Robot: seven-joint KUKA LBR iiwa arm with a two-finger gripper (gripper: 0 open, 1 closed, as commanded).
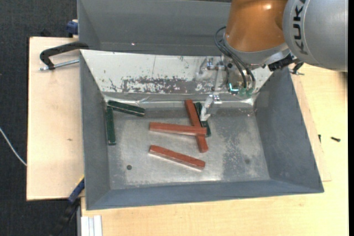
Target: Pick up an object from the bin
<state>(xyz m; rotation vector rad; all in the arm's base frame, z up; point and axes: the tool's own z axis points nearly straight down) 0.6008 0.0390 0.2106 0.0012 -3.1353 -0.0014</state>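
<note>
Red crossed sticks [197, 131] lie near the back wall of the grey bin [285, 124], the pincer [206, 114] right over their upper end, spread or pressed together I cannot tell.

The grey metal bin [243, 152] looks matt, its twelve-o'clock wall scratched bright; red bars [176, 156] and green bars [111, 127] seem smooth, matt plastic.
</note>
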